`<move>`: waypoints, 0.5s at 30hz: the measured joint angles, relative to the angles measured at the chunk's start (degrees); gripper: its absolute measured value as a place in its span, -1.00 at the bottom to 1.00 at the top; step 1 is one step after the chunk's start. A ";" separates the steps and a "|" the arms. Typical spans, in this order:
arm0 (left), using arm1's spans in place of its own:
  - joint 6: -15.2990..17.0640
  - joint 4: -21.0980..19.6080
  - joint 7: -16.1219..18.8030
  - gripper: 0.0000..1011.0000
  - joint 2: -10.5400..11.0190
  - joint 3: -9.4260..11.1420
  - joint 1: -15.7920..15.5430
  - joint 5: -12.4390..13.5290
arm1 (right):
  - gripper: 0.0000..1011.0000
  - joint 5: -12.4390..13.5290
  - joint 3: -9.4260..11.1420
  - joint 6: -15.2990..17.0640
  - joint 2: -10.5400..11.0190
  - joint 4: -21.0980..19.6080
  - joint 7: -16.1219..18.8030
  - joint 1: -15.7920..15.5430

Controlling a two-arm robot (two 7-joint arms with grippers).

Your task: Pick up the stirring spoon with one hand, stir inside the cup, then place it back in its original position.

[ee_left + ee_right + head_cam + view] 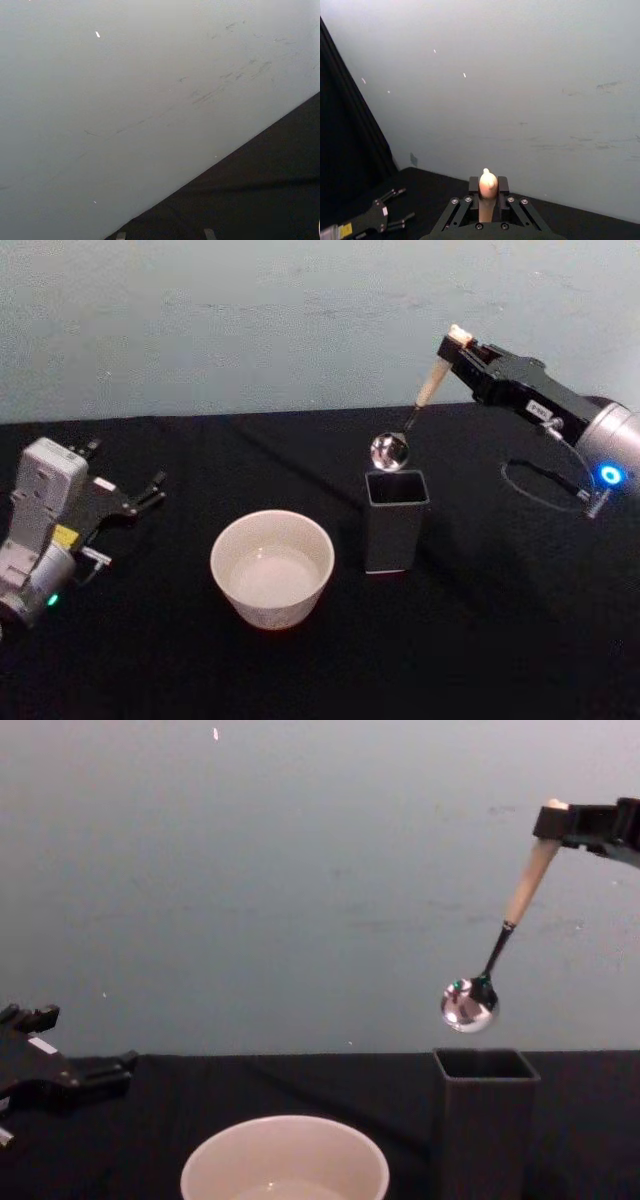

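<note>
My right gripper point(457, 348) is shut on the top of the stirring spoon's cream handle point(430, 383), high above the table. The spoon point(505, 925) hangs tilted, its shiny metal bowl point(468, 1004) a little above the open top of the dark grey square holder point(395, 520), clear of its rim. In the right wrist view the handle's top point(488, 186) stands between the fingers point(503, 186). The wide cream-white cup point(272, 566) stands left of the holder, nearer the front. My left gripper point(152, 492) rests open at the far left of the table.
A black cloth point(500, 640) covers the table, and a pale wall point(250, 320) rises right behind it. The holder point(485, 1120) and cup point(285, 1160) stand close together mid-table; open cloth lies to the right and in front.
</note>
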 joint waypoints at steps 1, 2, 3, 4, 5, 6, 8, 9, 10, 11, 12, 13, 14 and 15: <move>0.00 0.00 0.00 0.98 0.00 0.00 0.00 0.00 | -0.56 0.00 0.00 0.00 0.00 0.00 0.00 0.00; 0.00 0.00 0.00 0.98 0.00 0.00 0.00 0.00 | -0.56 0.07 0.00 -0.25 0.55 -0.13 0.24 -0.31; 0.00 0.00 0.00 0.98 0.00 0.00 0.00 0.00 | -0.56 0.10 -0.05 -0.41 0.89 -0.18 0.44 -0.50; 0.00 0.00 0.00 0.98 0.00 0.00 0.00 0.00 | -0.56 0.10 -0.15 -0.51 1.13 -0.20 0.51 -0.64; 0.00 0.00 0.00 0.98 0.00 0.00 0.00 0.00 | -0.56 0.07 -0.46 -0.64 1.53 -0.20 0.53 -0.85; 0.00 0.00 0.00 0.98 0.00 0.00 0.00 0.00 | -0.56 0.06 -0.66 -0.68 1.72 -0.20 0.54 -0.92; 0.00 0.00 0.00 0.98 0.00 0.00 0.00 0.00 | -0.56 0.05 -1.28 -0.72 2.15 0.02 0.50 -1.03; 0.00 0.00 0.00 0.98 0.00 0.00 0.00 0.00 | -0.56 0.02 -1.50 -0.75 2.26 0.12 0.48 -1.05; 0.00 0.00 0.00 0.98 0.00 0.00 0.00 0.00 | -0.56 -0.04 -1.73 -0.81 2.35 0.22 0.46 -1.09; 0.00 0.00 0.00 0.98 0.00 0.00 0.00 0.00 | -0.56 -0.21 -2.17 -0.93 2.50 0.40 0.40 -1.12; 0.00 0.00 0.00 0.98 0.00 0.00 0.00 0.00 | -0.56 -0.32 -2.45 -1.01 2.59 0.53 0.36 -1.12; 0.00 0.00 0.00 0.98 0.00 0.00 0.00 0.00 | -0.56 -0.41 -2.71 -1.08 2.65 0.65 0.32 -1.13; 0.00 0.00 0.00 0.98 0.00 0.00 0.00 0.00 | -0.56 -0.66 -3.28 -1.29 2.77 0.89 0.22 -1.12; 0.00 0.00 0.00 0.98 0.00 0.00 0.00 0.00 | -0.56 -0.83 -3.55 -1.41 2.81 1.01 0.12 -1.10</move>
